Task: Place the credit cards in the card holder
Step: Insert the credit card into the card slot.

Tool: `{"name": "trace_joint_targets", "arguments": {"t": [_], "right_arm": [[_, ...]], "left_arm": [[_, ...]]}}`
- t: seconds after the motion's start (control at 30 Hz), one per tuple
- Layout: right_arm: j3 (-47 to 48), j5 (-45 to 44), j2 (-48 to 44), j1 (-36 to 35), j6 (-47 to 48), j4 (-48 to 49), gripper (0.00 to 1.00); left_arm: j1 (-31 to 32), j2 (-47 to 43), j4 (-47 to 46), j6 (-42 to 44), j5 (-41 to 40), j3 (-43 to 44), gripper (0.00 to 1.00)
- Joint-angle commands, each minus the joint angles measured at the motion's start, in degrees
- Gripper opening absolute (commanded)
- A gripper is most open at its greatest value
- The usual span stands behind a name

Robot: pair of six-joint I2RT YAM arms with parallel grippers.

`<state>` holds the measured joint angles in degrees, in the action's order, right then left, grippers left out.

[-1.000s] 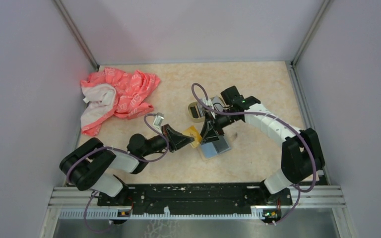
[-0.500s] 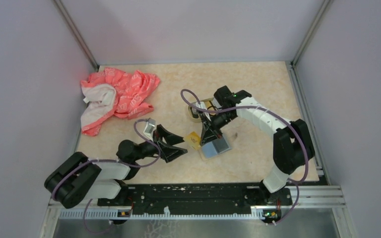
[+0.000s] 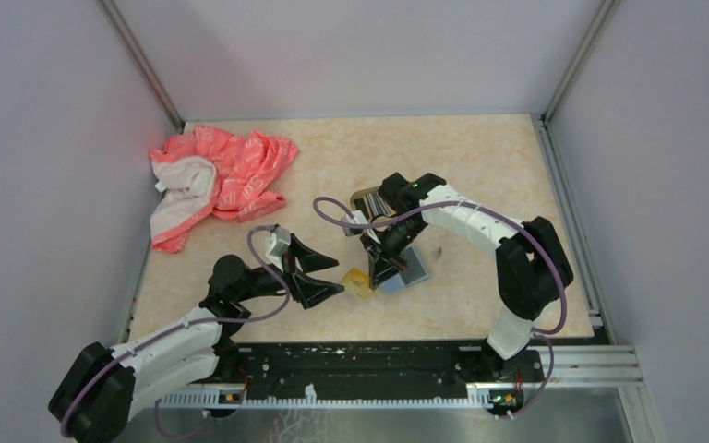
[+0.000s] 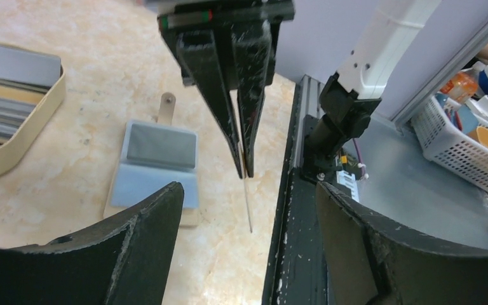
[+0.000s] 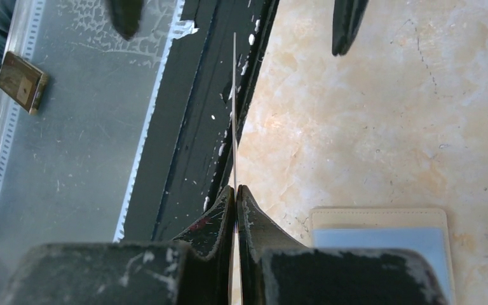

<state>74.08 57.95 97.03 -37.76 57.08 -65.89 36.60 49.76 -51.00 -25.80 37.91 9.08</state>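
My right gripper (image 3: 380, 269) is shut on a tan credit card (image 3: 357, 281), held on edge well above the table. In the right wrist view the card (image 5: 234, 108) sticks out edge-on past my gripper (image 5: 236, 190). My left gripper (image 3: 321, 276) stands open, its fingers either side of that card without touching it. The left wrist view shows the card (image 4: 248, 206) hanging from the right arm's shut fingers (image 4: 219, 95). An open card wallet, pale blue and grey, lies on the table. The card holder (image 3: 366, 197), gold-rimmed, sits behind the right arm with cards inside (image 4: 9, 95).
A pink and white cloth (image 3: 217, 175) lies crumpled at the back left. The black mounting rail (image 3: 360, 355) runs along the near edge. Grey walls close the table on three sides. A white basket (image 4: 464, 143) stands beyond the rail.
The left gripper opened, let go of the tan card and drew back to the left. The right gripper shut on that card and moved toward the near side.
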Motion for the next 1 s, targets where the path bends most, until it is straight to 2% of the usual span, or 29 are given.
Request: {"name": "trace_joint_targets", "arguments": {"t": [0.0,0.13,0.3,0.33,0.43,0.67,0.8,0.97], "right_arm": [[3.19,2.06,0.04,-0.12,3.00,-1.79,0.00],[3.18,1.91,0.28,-0.12,2.47,-1.34,0.00],[3.00,0.98,0.76,-0.06,0.86,-0.03,0.00],[2.92,0.75,0.92,-0.12,0.64,0.17,0.00],[2.82,0.39,1.03,-0.12,0.33,0.40,0.00],[2.74,0.08,1.05,-0.10,-0.13,0.69,0.00],[2.82,0.30,1.07,-0.10,-0.13,0.58,0.00],[3.08,0.81,1.04,-0.12,-0.04,0.24,0.00]], "left_arm": [[-0.21,0.40,7.28,4.00,-0.13,1.59,0.79],[-0.21,4.61,4.79,3.29,4.03,2.91,0.73],[-0.21,10.91,-4.19,-1.02,8.62,2.93,0.53],[-0.18,11.62,-5.29,-1.73,8.82,2.87,0.45],[-0.08,12.92,-6.74,-2.54,9.14,2.99,0.33],[-0.12,14.01,-7.66,-3.44,9.77,3.66,0.33],[-0.12,14.72,-8.04,-3.62,10.13,3.92,0.27],[-0.12,16.15,-8.95,-3.99,10.78,3.93,0.27]]}}
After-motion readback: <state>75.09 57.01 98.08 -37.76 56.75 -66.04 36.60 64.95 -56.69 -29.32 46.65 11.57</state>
